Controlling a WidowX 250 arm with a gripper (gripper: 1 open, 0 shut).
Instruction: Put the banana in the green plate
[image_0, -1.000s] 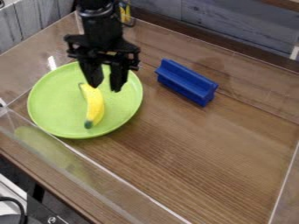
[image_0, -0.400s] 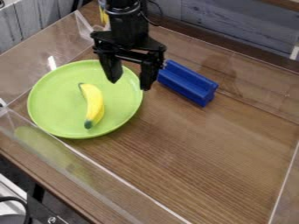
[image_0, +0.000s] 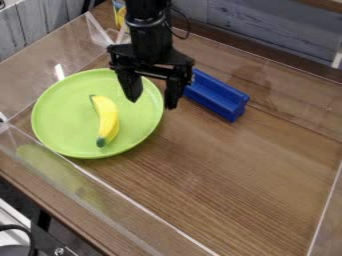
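The yellow banana with its dark green tip lies flat inside the lime-green plate, roughly at the plate's middle. My gripper hangs pointing down over the plate's right rim, to the right of the banana and clear of it. Its two black fingers stand wide apart with nothing between them.
A blue rectangular block lies on the wooden table just right of the gripper. A clear wall runs along the table's front and left edges. Bare wood stretches across the right and front of the table.
The gripper has moved right from above the banana to the plate's right rim, and its fingers have spread wider. The banana stays lying in the plate.
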